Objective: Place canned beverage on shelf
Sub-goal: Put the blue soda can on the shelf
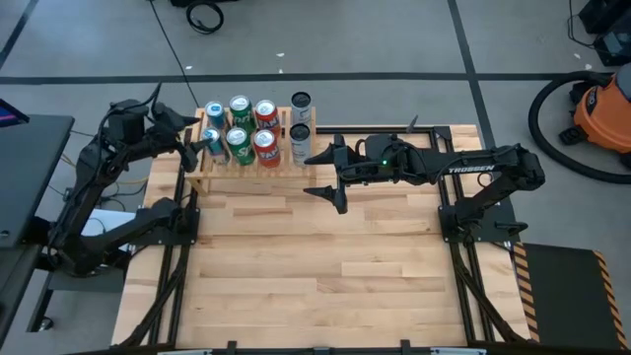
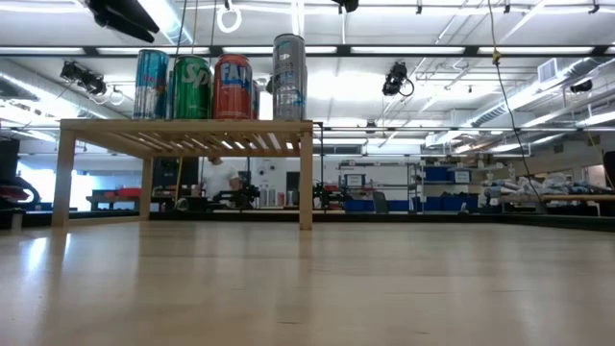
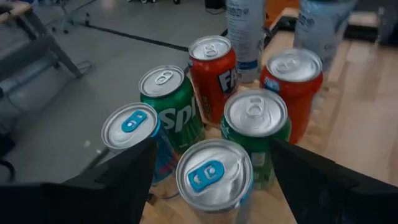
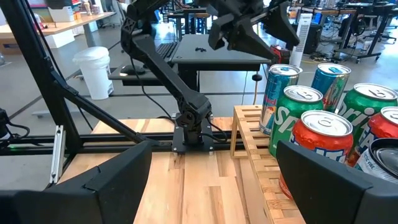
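Four cameras: one straight overhead, one level at tabletop height facing the distant room, two on the wrists — close. All share the shelf (image 1: 254, 158) — and its cans (image 3: 214, 174).

Upright cans (image 1: 254, 130), light-wood slatted shelf (image 1: 246, 170)

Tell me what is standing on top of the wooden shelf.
Eight cans on the shelf: two blue, two green, two red, two silver. Some labels are hidden.

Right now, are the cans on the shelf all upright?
Upright, all eight. The cans show round tops in the high view; the low view shows them standing vertical on the shelf.
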Motion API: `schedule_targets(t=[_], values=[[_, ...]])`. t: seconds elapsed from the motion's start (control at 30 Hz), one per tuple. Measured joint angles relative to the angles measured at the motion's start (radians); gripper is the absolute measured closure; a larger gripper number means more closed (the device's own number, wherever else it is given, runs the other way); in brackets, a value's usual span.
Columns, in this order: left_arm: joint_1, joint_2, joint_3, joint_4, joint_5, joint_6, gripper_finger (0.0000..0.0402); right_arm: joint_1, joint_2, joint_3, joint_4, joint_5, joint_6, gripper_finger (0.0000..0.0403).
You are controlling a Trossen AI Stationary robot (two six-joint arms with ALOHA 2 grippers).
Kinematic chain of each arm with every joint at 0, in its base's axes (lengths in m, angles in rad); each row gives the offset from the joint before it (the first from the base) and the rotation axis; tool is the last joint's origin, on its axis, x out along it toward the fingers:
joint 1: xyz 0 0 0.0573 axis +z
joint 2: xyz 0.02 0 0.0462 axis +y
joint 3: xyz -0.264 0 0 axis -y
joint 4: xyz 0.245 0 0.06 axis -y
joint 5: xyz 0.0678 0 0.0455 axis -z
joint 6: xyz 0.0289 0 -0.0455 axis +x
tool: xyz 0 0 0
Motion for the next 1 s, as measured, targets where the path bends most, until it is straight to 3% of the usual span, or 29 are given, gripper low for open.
schedule_targets(t=[0.13,0.37,1.0], values=[[0.000,0.016,0.000,0.017,-0.019,-0.100,0.0086,0.000,0.000,0.000,0.000,0.000,0.000,0.0048],[0.000,0.052,0.000,0.020,-0.144,-0.248,0.0086,0.000,0.000,0.000,0.000,0.000,0.000,0.0048],[-0.001,0.066,0.000,-0.019,-0.092,-0.356,0.0086,0.000,0.000,0.000,0.000,0.000,0.000,0.0048]])
